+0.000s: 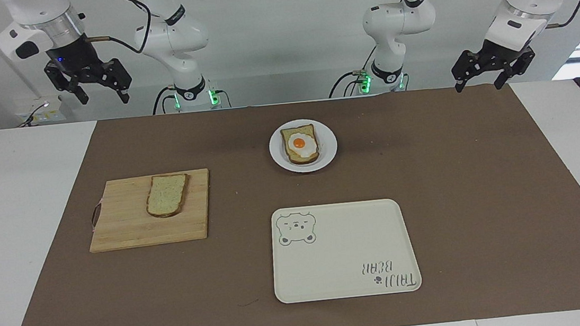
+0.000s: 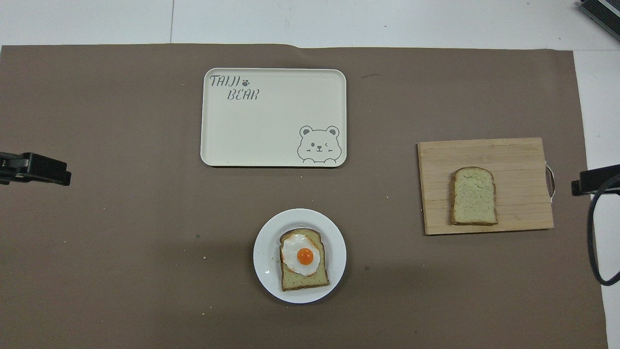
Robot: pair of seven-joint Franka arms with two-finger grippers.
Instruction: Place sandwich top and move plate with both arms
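Gripper [image 1: 100,94] above rectangular wooden board [image 1: 126,226]

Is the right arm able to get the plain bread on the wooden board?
Probably yes. The sandwich top lies bare on the wooden board at the right arm's end of the table. The right end effector hangs open and empty, high over that end, with nothing in between.

Sandwich top [image 1: 167,195]: plain speckled wholegrain slice with brown crust, lying flat on the wooden cutting board [image 1: 126,226], toward the right arm's end of the table. Plate [image 1: 278,156]: small, round, white, bearing an egg-topped bread slice [image 1: 300,145], well apart from the board and nearer to the robots.
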